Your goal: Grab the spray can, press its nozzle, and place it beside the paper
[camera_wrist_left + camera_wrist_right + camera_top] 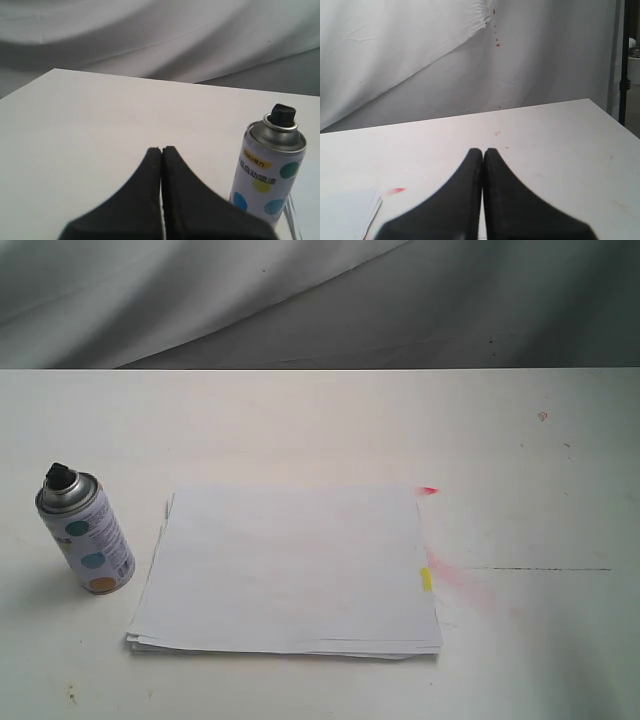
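The spray can (87, 535) stands upright on the white table, just left of the paper (290, 570); its black nozzle (61, 476) tops the silver dome. The left wrist view shows the same spray can (267, 172) with its nozzle (281, 115), off to one side of my left gripper (161, 148), which is shut and empty, apart from the can. My right gripper (483, 150) is shut with nothing in it, above bare table, with a corner of the paper (347, 215) to its side. Neither gripper appears in the exterior view.
Red paint marks (429, 490) and a pink smear (455, 575) lie at the paper's right edge, with a small yellow tab (426, 580). A grey-white cloth backdrop (320, 300) hangs behind the table's far edge. A dark stand (622, 65) is beyond the table's corner.
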Available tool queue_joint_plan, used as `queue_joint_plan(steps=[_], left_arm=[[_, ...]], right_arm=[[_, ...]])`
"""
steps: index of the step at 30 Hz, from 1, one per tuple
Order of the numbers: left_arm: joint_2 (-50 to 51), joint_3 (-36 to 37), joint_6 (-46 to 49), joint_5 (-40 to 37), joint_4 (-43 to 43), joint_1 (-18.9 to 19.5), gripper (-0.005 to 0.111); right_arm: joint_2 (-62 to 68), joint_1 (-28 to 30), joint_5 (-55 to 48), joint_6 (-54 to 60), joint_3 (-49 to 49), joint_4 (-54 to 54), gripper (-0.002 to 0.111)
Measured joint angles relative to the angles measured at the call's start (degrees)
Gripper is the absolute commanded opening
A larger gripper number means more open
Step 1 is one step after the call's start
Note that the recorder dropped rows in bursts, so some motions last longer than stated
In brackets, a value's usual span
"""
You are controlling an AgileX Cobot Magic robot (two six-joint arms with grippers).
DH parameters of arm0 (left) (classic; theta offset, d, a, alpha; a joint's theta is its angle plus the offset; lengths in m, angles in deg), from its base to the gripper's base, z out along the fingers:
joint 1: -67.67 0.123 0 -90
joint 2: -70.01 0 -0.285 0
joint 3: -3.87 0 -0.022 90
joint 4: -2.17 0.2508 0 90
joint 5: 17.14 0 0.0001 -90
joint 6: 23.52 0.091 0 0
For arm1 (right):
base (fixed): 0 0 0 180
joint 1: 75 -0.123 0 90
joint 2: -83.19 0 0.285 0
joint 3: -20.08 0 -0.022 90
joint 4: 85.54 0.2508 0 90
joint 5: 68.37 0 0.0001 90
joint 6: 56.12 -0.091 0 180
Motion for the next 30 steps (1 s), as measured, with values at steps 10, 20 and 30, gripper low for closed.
queue_joint_plan(steps=[10,20,30], left_arm=[[22.2,-21.3,-1.9,-4.8,3.0,-21.1,0.0],[28.3,-25.9,-1.9,-6.0,2.8,-22.3,0.0],[28.3,-25.9,-1.9,-6.0,2.8,-22.3,0.0]], right_arm=[[0.0,0.0,0.0,0.0,0.0,0.0,0.0],[0.0,0.0,0.0,0.0,0.0,0.0,0.0],[0.0,0.0,0.0,0.0,0.0,0.0,0.0]])
